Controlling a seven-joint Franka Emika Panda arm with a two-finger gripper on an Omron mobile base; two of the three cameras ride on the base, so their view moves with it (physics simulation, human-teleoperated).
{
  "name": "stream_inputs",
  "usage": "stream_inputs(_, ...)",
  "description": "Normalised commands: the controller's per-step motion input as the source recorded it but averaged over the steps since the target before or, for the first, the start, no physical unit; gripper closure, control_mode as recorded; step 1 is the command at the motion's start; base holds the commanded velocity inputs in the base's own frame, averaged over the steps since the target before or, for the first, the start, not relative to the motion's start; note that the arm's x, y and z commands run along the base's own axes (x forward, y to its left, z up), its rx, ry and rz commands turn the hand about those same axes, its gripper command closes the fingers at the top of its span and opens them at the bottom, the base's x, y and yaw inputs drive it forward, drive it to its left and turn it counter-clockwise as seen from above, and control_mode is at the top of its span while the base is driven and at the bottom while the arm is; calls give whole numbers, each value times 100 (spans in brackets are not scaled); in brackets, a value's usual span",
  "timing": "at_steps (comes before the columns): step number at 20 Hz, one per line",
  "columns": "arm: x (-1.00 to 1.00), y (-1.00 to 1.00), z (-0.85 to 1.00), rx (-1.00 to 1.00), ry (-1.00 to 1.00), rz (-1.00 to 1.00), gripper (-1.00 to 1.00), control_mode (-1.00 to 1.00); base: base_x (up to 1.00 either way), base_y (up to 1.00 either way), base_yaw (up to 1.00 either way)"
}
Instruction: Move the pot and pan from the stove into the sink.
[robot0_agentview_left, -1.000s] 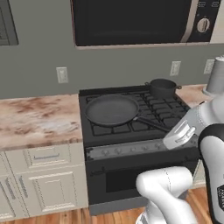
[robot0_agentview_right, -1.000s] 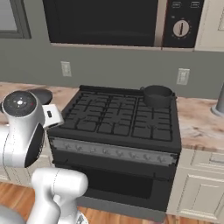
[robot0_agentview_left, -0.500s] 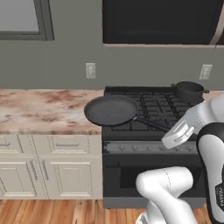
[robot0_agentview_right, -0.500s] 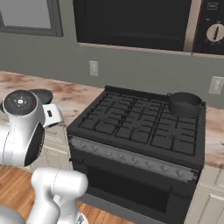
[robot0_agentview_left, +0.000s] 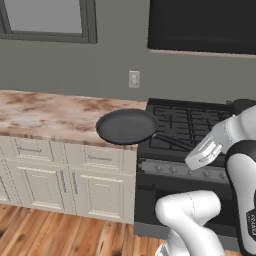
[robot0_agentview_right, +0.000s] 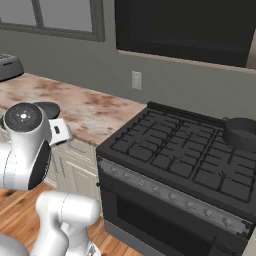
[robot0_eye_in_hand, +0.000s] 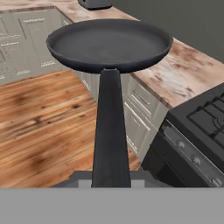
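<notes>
The pan, shallow and black, hangs level in the air over the counter edge just left of the stove. My gripper is shut on the end of its long handle. In the hand view the pan reaches straight out ahead, over wood floor and cabinet fronts, with its handle running down to the fingers. The dark grey pot stands on the stove's back right grate, and its rim peeks out behind my arm. The sink is out of view.
A marbled counter with cream cabinets runs left of the stove. A toaster stands on it farther left. A black microwave hangs over the stove, and a window sits to its left. Wood floor lies below.
The whole picture has slid right: the base has turned left. The pan stays in my grip, in the same place relative to the arm.
</notes>
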Motion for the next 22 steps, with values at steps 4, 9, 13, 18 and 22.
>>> stream_inputs(4, 0, 0, 0, 0, 0, 0, 100, 100, -24, -13, 46)
stream_inputs(9, 0, 0, 0, 0, 0, 0, 100, 100, -24, -14, 46)
stream_inputs(13, 0, 0, 0, 0, 0, 0, 100, 100, -23, -14, 46)
stream_inputs(18, 0, 0, 0, 0, 0, 0, 100, 100, -22, -14, 46)
stream_inputs(22, 0, 0, 0, 0, 0, 0, 100, 100, -21, -12, 46)
